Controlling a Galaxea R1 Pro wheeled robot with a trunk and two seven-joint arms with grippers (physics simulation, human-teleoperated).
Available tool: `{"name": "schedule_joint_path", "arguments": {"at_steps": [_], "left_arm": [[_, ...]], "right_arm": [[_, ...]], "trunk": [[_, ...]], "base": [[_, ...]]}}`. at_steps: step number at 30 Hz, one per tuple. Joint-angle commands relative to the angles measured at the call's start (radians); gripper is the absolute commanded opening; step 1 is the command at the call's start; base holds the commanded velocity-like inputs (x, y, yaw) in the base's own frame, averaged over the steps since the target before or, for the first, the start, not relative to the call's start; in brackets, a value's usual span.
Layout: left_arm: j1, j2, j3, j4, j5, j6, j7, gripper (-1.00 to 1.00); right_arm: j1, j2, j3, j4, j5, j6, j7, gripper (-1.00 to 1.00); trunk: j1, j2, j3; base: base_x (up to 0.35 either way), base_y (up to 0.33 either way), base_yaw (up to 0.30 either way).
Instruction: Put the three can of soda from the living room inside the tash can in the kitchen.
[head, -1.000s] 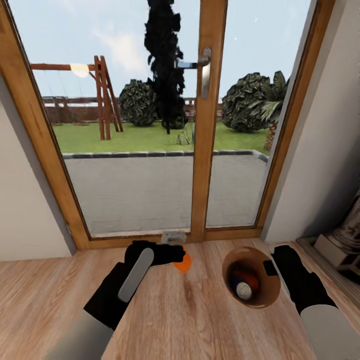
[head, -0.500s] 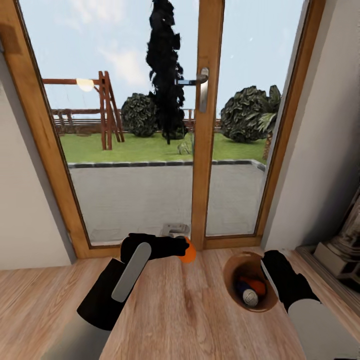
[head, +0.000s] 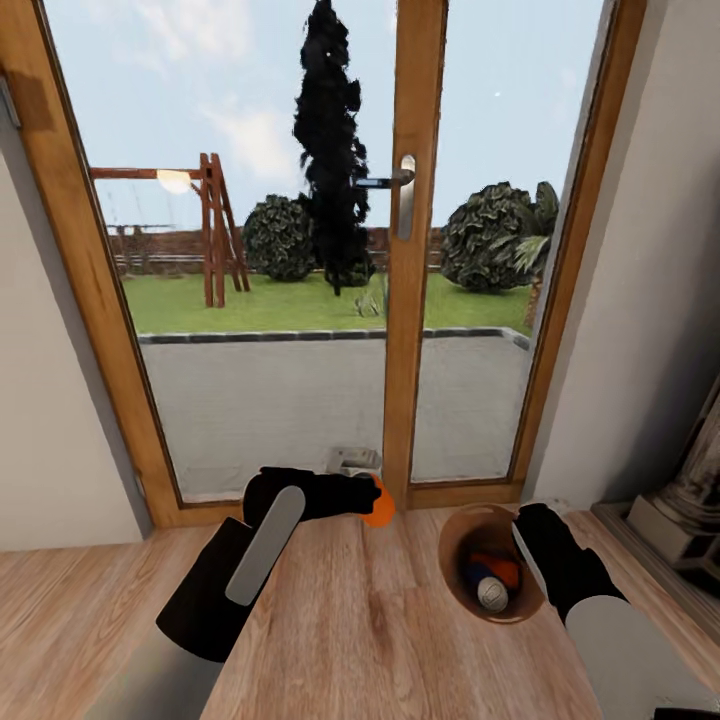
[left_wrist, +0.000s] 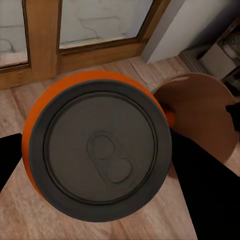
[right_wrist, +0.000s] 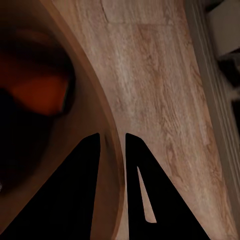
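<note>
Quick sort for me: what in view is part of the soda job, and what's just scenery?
Job:
- soda can held in left gripper
- trash can, its rim pinched by right gripper
- cans inside the bin

Scenery:
- glass door
- door handle
- stone statue base

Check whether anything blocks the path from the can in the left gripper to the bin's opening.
Nothing visible does. The left gripper holds the soda can above bare floor beside the trash can, whose mouth is open; the right gripper clamps its far rim.
</note>
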Motion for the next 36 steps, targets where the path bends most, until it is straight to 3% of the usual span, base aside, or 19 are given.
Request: {"name": "schedule_joint_path", "arguments": {"at_steps": [1,5,12,16,21,31,36], "left_arm": [[0.0,-0.001,-0.003,0.001,-0.001,0.0,-0.001,-1.0],[0.0,-0.004,-0.036,0.005,-0.001,0.0,-0.003,-1.0],[0.0,-0.006,-0.091,0.007,0.003,0.0,-0.003,-1.0],[0.0,-0.007,-0.122,0.008,0.037,0.0,-0.008,-1.0],[0.0,-0.008,-0.158,0.019,0.054,0.0,-0.011,-1.0],[0.0,-0.024,-0.171,0.098,0.06,-0.011,-0.014,-1.0],[0.0,-0.028,-0.173,0.115,0.06,-0.028,-0.014,-1.0]], "right_arm": [[-0.001,0.004,0.0,0.0,0.013,0.001,0.001,-1.0],[-0.001,0.032,0.001,0.002,0.016,0.0,0.001,-1.0],[-0.001,0.045,0.002,0.009,0.019,0.0,0.0,-1.0],[-0.002,0.055,0.003,0.026,0.02,0.0,0.0,-1.0],[-0.002,0.073,0.003,0.039,0.022,-0.001,-0.001,-1.0],[-0.002,0.121,0.007,0.044,0.025,0.0,-0.013,-1.0],[-0.002,0.13,0.007,0.044,0.022,0.0,-0.044,-1.0]], "trunk": [[0.0,0.0,0.0],[0.0,0.0,0.0],[0.0,0.0,0.0],[0.0,0.0,0.0],[0.0,0.0,0.0],[0.0,0.0,0.0],[0.0,0.0,0.0]], "base": [[0.0,0.0,0.0],[0.0,0.0,0.0],[0.0,0.0,0.0],[0.0,0.0,0.0],[0.0,0.0,0.0],[0.0,0.0,0.0],[0.0,0.0,0.0]]}}
